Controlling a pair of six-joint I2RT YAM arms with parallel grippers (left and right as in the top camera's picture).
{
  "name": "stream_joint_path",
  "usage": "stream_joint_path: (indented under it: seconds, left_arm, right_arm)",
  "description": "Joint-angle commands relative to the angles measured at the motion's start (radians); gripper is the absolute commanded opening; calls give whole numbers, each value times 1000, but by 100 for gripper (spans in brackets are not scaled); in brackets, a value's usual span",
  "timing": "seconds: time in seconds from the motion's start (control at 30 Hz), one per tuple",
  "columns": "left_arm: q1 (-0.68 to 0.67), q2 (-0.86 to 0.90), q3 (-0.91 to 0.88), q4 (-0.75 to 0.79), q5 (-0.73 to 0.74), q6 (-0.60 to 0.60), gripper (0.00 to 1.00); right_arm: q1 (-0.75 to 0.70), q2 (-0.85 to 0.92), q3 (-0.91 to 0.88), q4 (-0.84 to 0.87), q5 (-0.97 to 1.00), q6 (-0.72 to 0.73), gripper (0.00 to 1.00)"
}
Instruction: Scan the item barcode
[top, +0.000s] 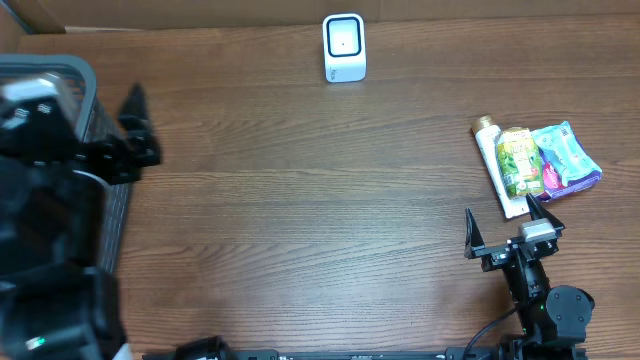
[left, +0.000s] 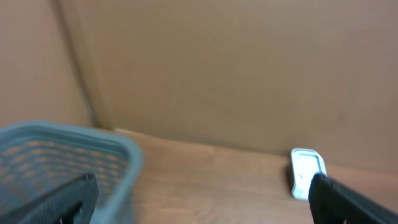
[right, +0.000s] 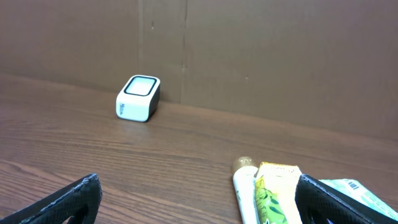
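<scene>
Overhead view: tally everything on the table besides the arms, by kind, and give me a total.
Scanner: 1
Basket: 1
Packaged items: 3 (white tube, green pouch, blue packet)
Total: 5

Soft, even room light, warm on the wood.
Shadows lie faint and short under the scanner (top: 344, 47). The overhead view is sharp mid-table, but the left arm (top: 40, 200) is a dark, blurred mass. The left wrist view is soft throughout, with the basket (left: 68, 140) fuzzy. The right wrist view is crisp.
</scene>
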Motion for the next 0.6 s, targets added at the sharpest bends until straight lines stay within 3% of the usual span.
stream_joint_path:
  seconds: [0.0, 0.17, 0.57]
  left_arm:
    - [-58, -80, -249, 165, 79, 76, 100]
    - [-150, -238, -553, 452, 9, 207, 100]
    - [-174, -602, -1087, 741, -61, 304, 100]
  right_arm:
    - [5, -10, -10, 5, 13, -3, 100]
    - [5, -10, -10, 5, 13, -3, 100]
    - [5, -10, -10, 5, 13, -3, 100]
